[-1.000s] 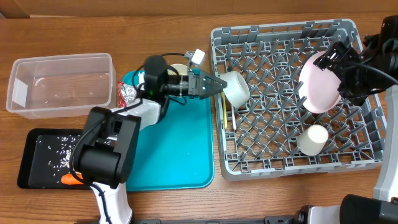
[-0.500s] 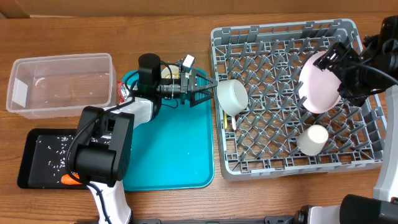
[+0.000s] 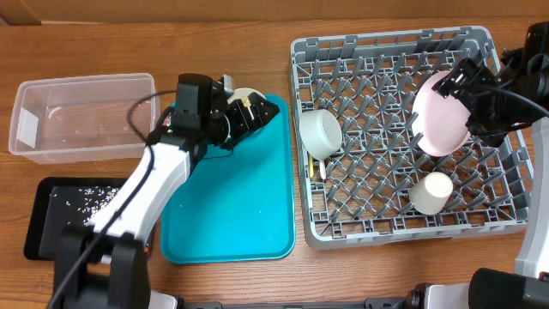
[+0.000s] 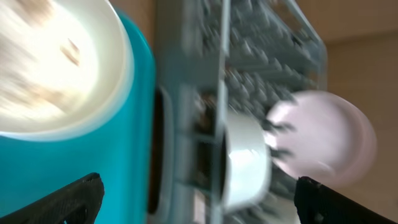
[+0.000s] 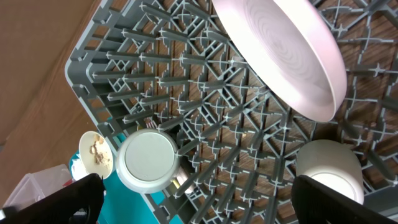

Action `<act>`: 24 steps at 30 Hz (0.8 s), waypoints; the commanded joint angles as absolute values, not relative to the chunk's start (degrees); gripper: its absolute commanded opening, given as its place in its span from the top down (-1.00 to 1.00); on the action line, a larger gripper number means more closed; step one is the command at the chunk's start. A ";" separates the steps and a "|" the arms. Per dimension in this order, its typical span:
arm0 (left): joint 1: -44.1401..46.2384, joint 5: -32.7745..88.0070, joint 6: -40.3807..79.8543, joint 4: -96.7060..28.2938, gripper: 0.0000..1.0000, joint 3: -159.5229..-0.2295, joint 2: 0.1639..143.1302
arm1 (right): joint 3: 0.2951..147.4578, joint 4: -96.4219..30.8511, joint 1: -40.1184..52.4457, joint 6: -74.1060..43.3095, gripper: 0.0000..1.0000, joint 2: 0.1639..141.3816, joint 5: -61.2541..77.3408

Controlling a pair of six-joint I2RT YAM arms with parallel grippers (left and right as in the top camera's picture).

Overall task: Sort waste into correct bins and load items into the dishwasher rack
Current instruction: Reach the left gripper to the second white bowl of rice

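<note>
- Since a second ago, the left gripper [image 3: 257, 113] has backed away from the bowl [image 3: 319, 133] and now hangs over the teal tray [image 3: 232, 206]. Its fingers are wide apart and hold nothing.
- That bowl lies tipped on its side in the left part of the dishwasher rack [image 3: 386, 38].
- Also in the rack are the pink plate [image 3: 442, 120], standing up among the pegs, and the white cup [image 3: 431, 192] near the corner.
- A thin yellow piece [image 3: 309, 159] lies just beside the bowl. I think it is the spoon or the fork.
- I think most of the loading is done. The second bowl [image 3: 243, 97] is not in yet. It sits at the top of the teal tray, under the left gripper.
- The right gripper [image 3: 477, 90] is by the plate, fingers apart, holding nothing.
- On the desk [image 3: 214, 43], the black tray [image 3: 39, 236] has crumbs [image 3: 81, 210] in it. The clear tub [image 3: 86, 120] looks almost bare.
- I cannot see the napkin, the wrapper or the carrot, and the left arm hides some of that side.
- The right wrist view shows crumbs inside the second bowl. The overhead view mostly hides that bowl.
- Only the overhead view shows both bins. The left wrist view is blurry.
</note>
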State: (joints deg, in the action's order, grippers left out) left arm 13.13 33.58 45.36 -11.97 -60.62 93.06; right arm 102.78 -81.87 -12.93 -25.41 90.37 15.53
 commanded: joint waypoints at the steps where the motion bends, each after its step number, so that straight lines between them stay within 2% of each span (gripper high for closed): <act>1: 14.06 10.83 30.35 -14.31 -0.83 -60.93 89.95 | 103.90 -81.60 -12.93 -25.06 -1.00 89.69 15.11; 3: 13.80 6.42 29.21 -16.58 -0.50 -60.93 90.59 | 103.90 -81.62 -12.93 -25.06 -1.00 89.69 15.11; 6: 13.37 2.33 27.20 -18.39 -0.49 -60.93 91.83 | 103.90 -81.76 -12.93 -25.06 -1.00 89.69 15.09; 8: 13.10 2.33 27.00 -18.33 -0.36 -60.93 92.62 | 103.90 -81.78 -12.93 -25.06 -1.00 89.69 15.09; 14: 13.82 2.61 26.96 -18.20 -0.33 -60.93 94.11 | 103.90 -81.78 -12.93 -25.06 -1.00 89.69 15.09; 18: 15.53 1.45 21.37 -17.72 -0.47 -60.93 95.64 | 103.90 -81.76 -12.93 -25.06 -1.00 89.69 15.09; 24: 15.73 0.67 29.61 -16.29 -0.44 -60.93 99.55 | 103.90 -81.76 -12.93 -25.06 -1.00 89.69 15.07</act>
State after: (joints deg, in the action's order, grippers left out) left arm 15.68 2.31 25.52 -17.76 -60.77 96.97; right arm 102.78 -81.95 -12.95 -25.43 90.37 15.46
